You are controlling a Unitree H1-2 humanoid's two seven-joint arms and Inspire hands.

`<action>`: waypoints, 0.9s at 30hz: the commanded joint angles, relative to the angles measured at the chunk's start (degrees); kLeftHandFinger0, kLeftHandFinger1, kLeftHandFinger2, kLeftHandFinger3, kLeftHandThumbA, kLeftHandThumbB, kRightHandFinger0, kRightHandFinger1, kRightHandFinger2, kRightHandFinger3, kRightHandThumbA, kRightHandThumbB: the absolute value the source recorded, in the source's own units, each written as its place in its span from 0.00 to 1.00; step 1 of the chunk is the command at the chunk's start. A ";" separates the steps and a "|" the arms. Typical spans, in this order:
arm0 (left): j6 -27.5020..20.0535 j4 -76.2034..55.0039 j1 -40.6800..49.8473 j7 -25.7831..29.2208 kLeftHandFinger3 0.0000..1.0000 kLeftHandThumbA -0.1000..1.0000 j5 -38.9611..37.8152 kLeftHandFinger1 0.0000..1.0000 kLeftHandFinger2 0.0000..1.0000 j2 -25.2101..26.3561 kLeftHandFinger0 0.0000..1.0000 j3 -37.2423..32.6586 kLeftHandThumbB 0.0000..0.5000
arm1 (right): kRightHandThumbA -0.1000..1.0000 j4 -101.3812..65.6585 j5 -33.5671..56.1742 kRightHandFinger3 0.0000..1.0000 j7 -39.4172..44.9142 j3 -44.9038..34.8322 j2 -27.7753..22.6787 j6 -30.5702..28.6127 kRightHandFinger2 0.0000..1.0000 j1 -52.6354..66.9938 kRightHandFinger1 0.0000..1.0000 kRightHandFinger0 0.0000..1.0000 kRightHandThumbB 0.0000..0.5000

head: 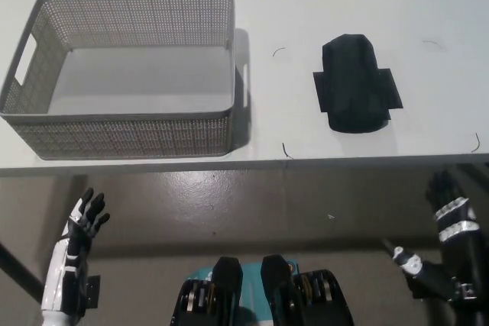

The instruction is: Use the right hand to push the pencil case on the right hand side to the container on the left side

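A black pencil case (pixel 354 85) lies on the white table (pixel 306 5), right of centre. A grey mesh container (pixel 126 74) stands empty on the table's left part. My black right hand (pixel 451 202) hangs below the table's front edge at the lower right, well short of the pencil case; its fingers point up and hold nothing. My white left hand (pixel 80 228) rests at the lower left, below the table edge, fingers spread.
A gap of bare table separates the container's right wall from the pencil case. The table's front edge (pixel 244 164) runs across the picture, with floor below it. Small dark curved marks lie on the table near the case.
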 commanded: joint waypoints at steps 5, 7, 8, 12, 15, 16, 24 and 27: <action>-3.22 -1.96 0.65 -0.20 1.00 1.00 0.78 1.00 1.00 0.30 1.00 -0.29 0.24 | 1.00 -8.17 -0.27 1.00 -0.18 -1.66 -4.17 3.92 1.00 -6.44 1.00 1.00 0.43; -3.22 -1.63 0.63 -0.07 1.00 1.00 0.99 1.00 1.00 0.20 1.00 -0.36 0.26 | 1.00 -6.34 -0.68 1.00 -0.22 -2.25 -5.96 5.36 1.00 -9.93 1.00 1.00 0.46; -3.22 -1.55 0.73 -0.04 1.00 1.00 0.92 1.00 1.00 0.10 1.00 -0.35 0.24 | 1.00 -5.51 -0.61 1.00 -0.27 -2.48 -6.57 6.34 1.00 -11.49 1.00 1.00 0.43; -3.22 -1.50 1.26 0.01 1.00 1.00 0.88 1.00 1.00 -0.13 0.99 -0.30 0.25 | 1.00 -1.48 -0.69 1.00 -0.57 -3.25 -8.70 9.67 1.00 -17.65 1.00 1.00 0.41; -3.22 -1.35 1.52 0.01 1.00 1.00 1.02 1.00 1.00 -0.04 1.00 -0.32 0.25 | 1.00 6.57 0.64 1.00 -0.59 -3.95 -9.80 10.45 1.00 -24.69 1.00 1.00 0.45; -3.22 -1.28 1.66 0.04 1.00 1.00 1.18 1.00 1.00 -0.01 1.00 -0.39 0.28 | 1.00 8.82 1.36 1.00 -0.51 -4.20 -9.87 10.65 1.00 -26.43 1.00 1.00 0.43; -3.22 -1.31 2.90 -0.68 1.00 1.00 0.37 1.00 1.00 -0.18 1.00 -0.52 0.23 | 1.00 29.72 0.04 1.00 -0.43 -4.39 -10.48 7.50 1.00 -41.81 1.00 1.00 0.54; -3.22 -1.14 3.29 -0.69 1.00 1.00 0.70 1.00 1.00 -0.09 1.00 -0.73 0.26 | 1.00 40.89 -1.46 1.00 -1.33 -3.98 -10.84 5.55 1.00 -49.08 1.00 1.00 0.47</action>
